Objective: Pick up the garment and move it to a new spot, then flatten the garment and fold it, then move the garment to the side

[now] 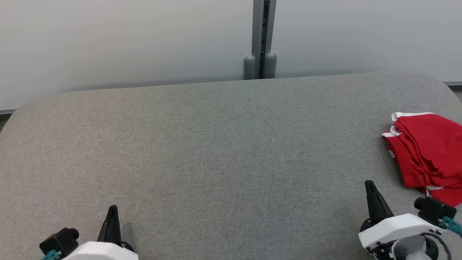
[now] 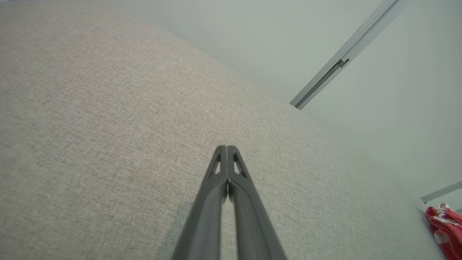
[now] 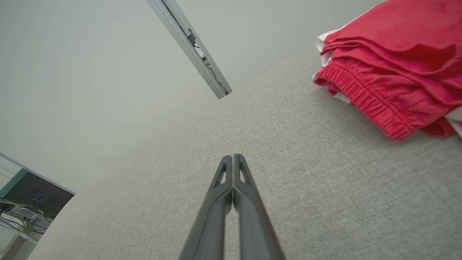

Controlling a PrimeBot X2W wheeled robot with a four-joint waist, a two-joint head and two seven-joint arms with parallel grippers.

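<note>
The right gripper (image 3: pixel 233 156), fingertips pressed together and empty, hangs over the grey table (image 3: pixel 288 180), near the folded red garment (image 3: pixel 397 72).

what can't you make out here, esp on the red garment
Head view: the red garment runs off the right edge; full outline unknown.
Left wrist view: it is a small sliver in the lower right corner, cut by the edge.
Right wrist view: its top folds hide the layers beneath; top and right edges crop it.
Right wrist view: dark equipment at lower left, too small and blurred to identify.
</note>
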